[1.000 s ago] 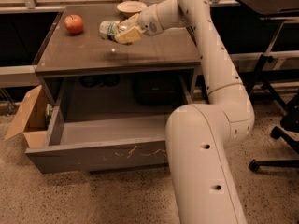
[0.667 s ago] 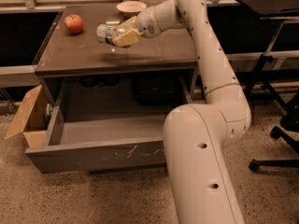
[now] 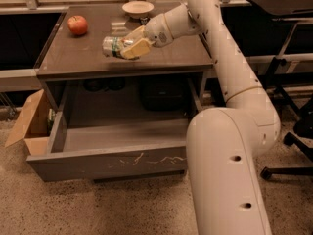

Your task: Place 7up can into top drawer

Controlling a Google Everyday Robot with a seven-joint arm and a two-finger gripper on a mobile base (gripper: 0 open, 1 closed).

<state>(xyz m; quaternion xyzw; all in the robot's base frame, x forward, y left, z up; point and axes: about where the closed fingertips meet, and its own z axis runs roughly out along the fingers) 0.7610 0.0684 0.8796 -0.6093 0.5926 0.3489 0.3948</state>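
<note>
The 7up can, silvery-green and white, lies on its side in my gripper just above the brown table top, left of the middle. The gripper's tan fingers are shut on the can's right end. The top drawer is pulled open below the table; its grey front panel with pale scratch marks faces me and its inside shows black things at the back. My white arm reaches in from the right over the table.
A red apple sits at the table's back left. A white bowl stands at the back middle. A brown cardboard box sits on the floor left of the drawer. A black chair base is at the right.
The gripper with the can has moved a little toward the table's front edge. The drawer, apple and bowl have not moved.
</note>
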